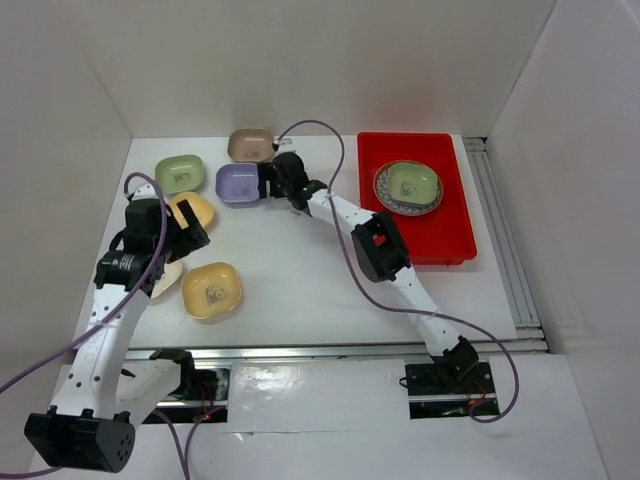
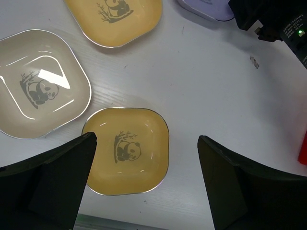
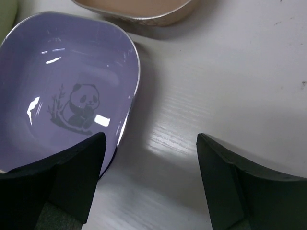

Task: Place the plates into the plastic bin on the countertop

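The red plastic bin (image 1: 450,225) lies at the right of the white countertop (image 1: 300,270); in it a green dish (image 1: 411,181) rests on a round patterned plate (image 1: 385,196). My right gripper (image 1: 266,182) (image 3: 149,141) is open astride the right rim of the lilac dish (image 1: 235,183) (image 3: 67,91), one finger above the dish and the other above bare table. My left gripper (image 1: 188,228) (image 2: 147,143) hangs open above a yellow panda dish (image 2: 125,151) (image 1: 211,289). Nearby lie a cream dish (image 2: 41,84), a second yellow dish (image 2: 115,19) (image 1: 196,205), a green dish (image 1: 180,173) and a tan-pink dish (image 1: 250,144) (image 3: 134,9).
White walls close in the table at the left, back and right. A rail (image 1: 505,250) runs along the right of the bin. The right arm (image 1: 380,250) stretches diagonally across the middle, trailing a purple cable (image 1: 345,160).
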`<state>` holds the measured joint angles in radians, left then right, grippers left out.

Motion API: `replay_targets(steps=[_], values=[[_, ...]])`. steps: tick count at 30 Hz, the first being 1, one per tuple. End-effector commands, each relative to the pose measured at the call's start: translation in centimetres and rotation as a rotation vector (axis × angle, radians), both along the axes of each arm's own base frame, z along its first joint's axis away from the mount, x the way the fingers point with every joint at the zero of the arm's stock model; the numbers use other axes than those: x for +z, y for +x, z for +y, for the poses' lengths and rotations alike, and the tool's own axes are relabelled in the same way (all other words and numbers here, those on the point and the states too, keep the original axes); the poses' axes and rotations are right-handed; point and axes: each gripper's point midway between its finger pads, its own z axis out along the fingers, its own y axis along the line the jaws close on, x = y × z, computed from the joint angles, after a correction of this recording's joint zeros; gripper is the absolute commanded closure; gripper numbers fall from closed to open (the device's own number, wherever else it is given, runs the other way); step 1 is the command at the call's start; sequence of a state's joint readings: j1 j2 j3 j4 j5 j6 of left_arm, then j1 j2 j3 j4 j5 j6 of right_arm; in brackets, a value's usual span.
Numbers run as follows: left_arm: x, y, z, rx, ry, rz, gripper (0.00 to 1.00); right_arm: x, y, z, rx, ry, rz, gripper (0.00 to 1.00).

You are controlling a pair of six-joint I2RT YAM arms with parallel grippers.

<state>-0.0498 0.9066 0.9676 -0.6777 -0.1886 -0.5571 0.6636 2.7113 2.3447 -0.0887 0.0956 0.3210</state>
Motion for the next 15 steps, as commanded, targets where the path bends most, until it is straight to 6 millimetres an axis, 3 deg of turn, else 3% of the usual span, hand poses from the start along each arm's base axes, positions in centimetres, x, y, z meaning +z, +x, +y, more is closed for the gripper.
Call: replay_targets(steps=[1,2,6,8,9,10,14,15], values=[[1.5,0.2,0.0,0.001,-0.012,-0.063,0.00,2.6,0.8,1.1,-0.029,0.025,-0.073,0.19],[1.5,0.2,0.0,0.001,-0.012,-0.063,0.00,1.8,0.3,1.7,-0.011,0.007,-0.072,0.23],[2.0,0.0,0.1,0.008,-0.007,-0.083,0.00,1.3,0.0,1.9,-0.015,-0.014,-0.073,0.61],[2.0,0.0,0.1,0.008,-0.007,-0.083,0.00,-0.2,-0.3,1.3,-0.025,-0.044,-0.046,0.81],[2.0,0.0,0.1,0.008,-0.007,-0.083,0.00,0.8,-0.4,1.2,-0.026,-0.039,-0.052,0.89],[2.0,0.0,0.1,0.008,-0.007,-0.083,0.00,-0.3,-1.0,0.7,-0.024,-0.061,-0.027,1.00],[1.8,0.1,0.2,0.002,0.000,-0.073,0.00,2.1,-2.8,-0.6,-0.016,-0.060,-0.022,1.00],[1.7,0.1,0.2,0.002,0.000,-0.073,0.00,6.3,-3.0,-0.8,-0.018,-0.021,-0.067,1.00]])
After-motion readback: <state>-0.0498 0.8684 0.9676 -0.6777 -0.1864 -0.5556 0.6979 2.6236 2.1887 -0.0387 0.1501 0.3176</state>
